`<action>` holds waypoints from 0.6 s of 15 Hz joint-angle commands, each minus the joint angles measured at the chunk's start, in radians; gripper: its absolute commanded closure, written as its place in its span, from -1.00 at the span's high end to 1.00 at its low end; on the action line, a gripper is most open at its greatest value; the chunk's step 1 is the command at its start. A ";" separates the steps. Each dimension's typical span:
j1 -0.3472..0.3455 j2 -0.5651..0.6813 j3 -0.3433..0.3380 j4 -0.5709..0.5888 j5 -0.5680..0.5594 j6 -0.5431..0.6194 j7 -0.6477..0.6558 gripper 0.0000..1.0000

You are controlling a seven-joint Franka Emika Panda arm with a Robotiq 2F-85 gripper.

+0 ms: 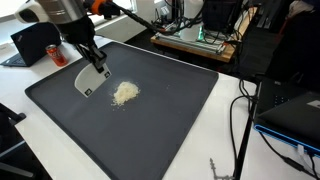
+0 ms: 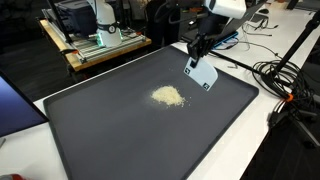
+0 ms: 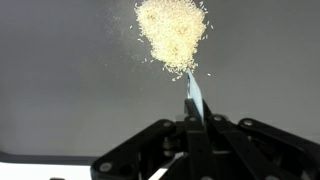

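Yellowish grains [image 1: 125, 93] lie in a small pile near the middle of the dark worktop [image 1: 150, 135]. The hand [image 1: 94, 66] is closed tight on a thin white card [image 1: 89, 83]. The card stands just beside the pile, on the side closer to a worktop edge.
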 commanded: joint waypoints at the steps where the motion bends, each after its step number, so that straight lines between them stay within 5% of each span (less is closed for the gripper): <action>1: 0.012 0.001 -0.013 0.004 0.009 -0.003 -0.004 -0.93; 9: -0.109 -0.002 0.001 0.013 0.185 -0.045 -0.038 -0.98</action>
